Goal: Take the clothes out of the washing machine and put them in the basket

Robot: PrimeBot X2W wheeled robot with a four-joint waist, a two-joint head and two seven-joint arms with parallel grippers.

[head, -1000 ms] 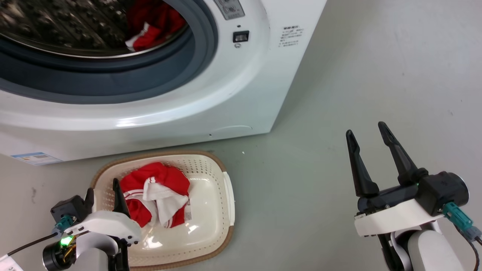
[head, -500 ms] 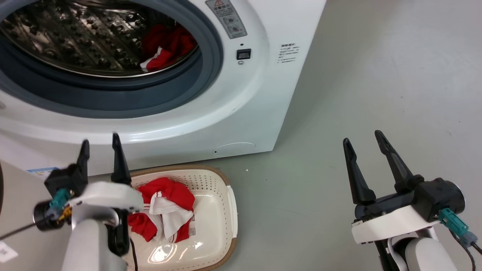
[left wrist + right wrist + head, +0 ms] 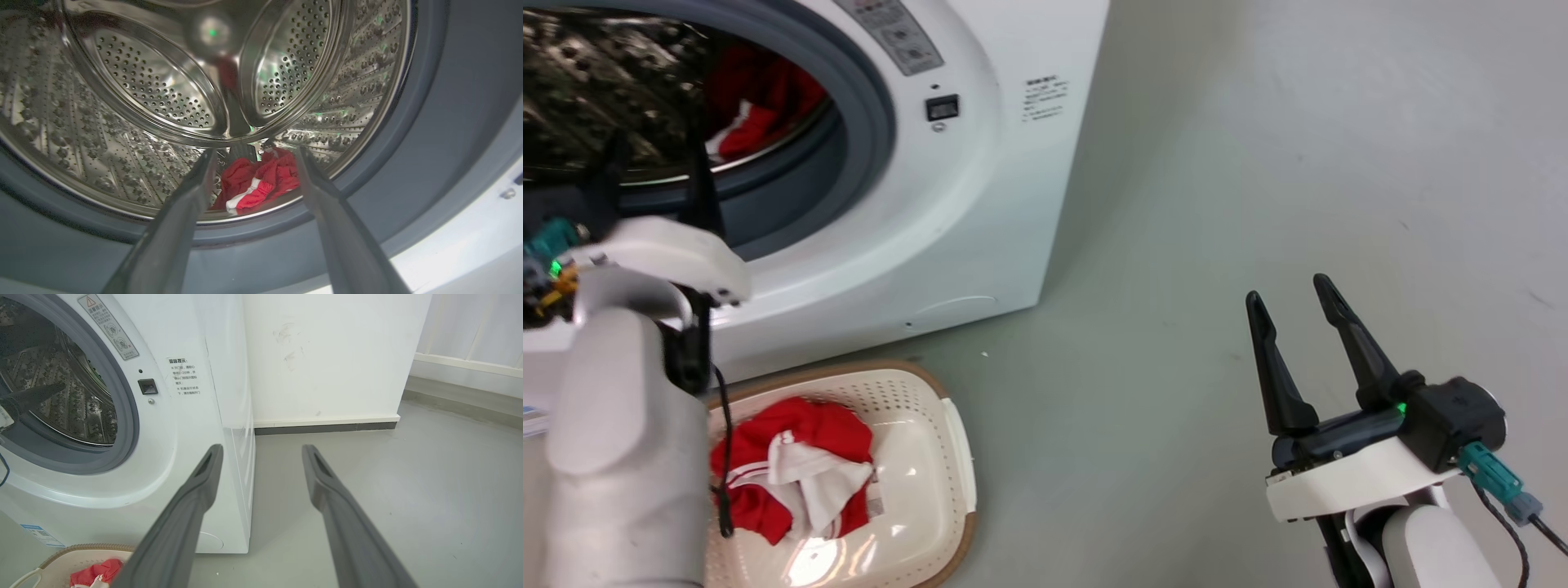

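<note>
Left claw [image 3: 255, 150]: it hangs at the mouth of the washing machine [image 3: 980, 188], fingers spread wide with nothing between them, pointing into the perforated steel drum [image 3: 143, 90].

Drum contents: one red garment [image 3: 261, 183], bright red with a white ribbed band along one edge. It lies crumpled low at the front of the drum, just behind the grey door seal [image 3: 429, 143]. My fingertips stand short of it, with no contact.

Basket [image 3: 952, 457]: cream, brown-rimmed, on the floor [image 3: 1258, 163] just in front of the machine. It holds a second bundle [image 3: 784, 469], red with a white panel and thin white stripes, bunched towards its left side.

Right claw [image 3: 1285, 287]: well off to the right over bare floor, fingers parted and empty, pointing away.
</note>
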